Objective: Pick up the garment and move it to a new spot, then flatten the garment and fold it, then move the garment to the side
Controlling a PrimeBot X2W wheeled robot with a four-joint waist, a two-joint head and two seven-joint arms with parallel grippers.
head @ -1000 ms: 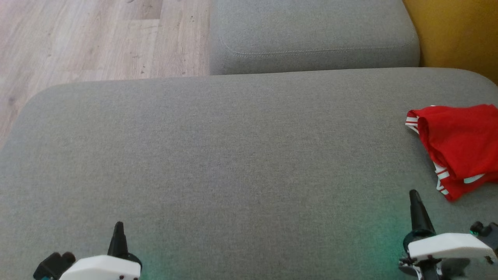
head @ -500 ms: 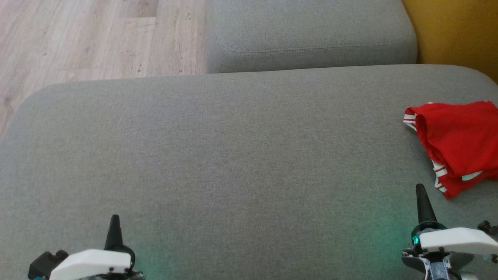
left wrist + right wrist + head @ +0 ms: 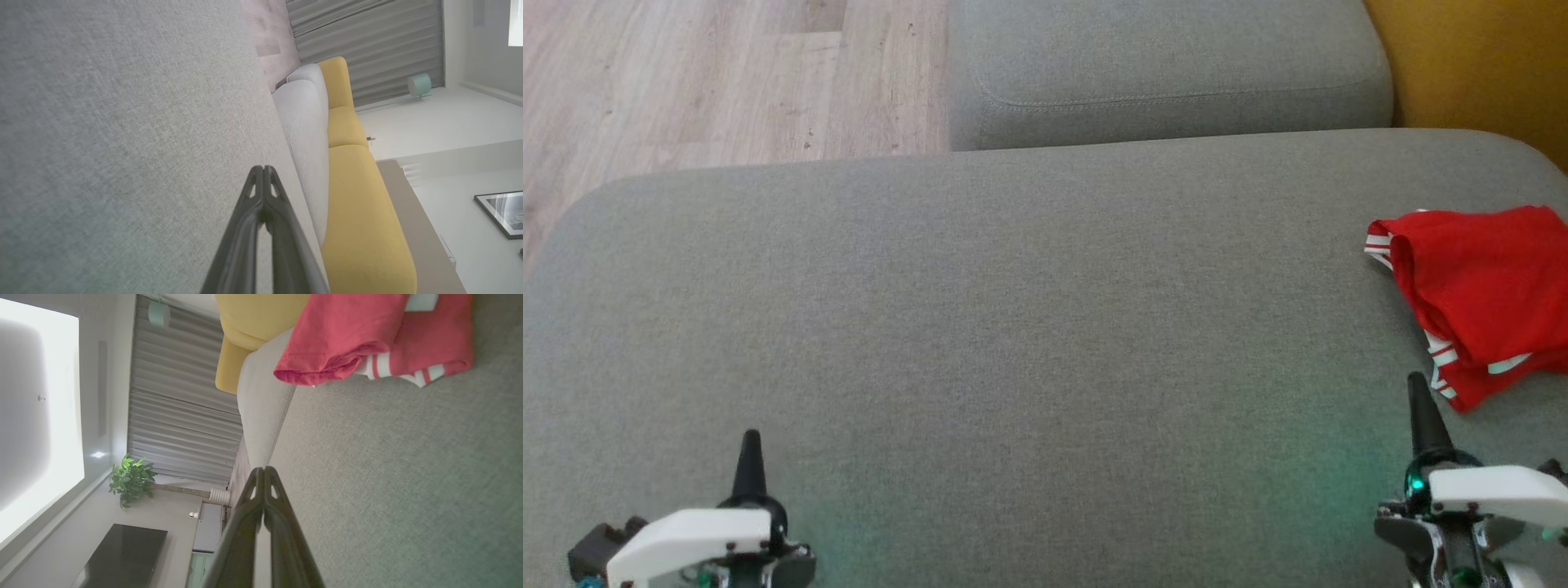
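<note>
I see the bunched red cloth garment with white stripes [image 3: 1482,294] lying at the right edge of the broad grey fabric cushion [image 3: 1013,327]. My right gripper [image 3: 1419,388] is clenched on nothing, its tips near the garment's front hem but apart from it. My left gripper [image 3: 749,445] is likewise clenched and empty, over bare cushion well apart from the garment.

Red white-striped garment [image 3: 1478,294], folded, cushion's right edge
</note>
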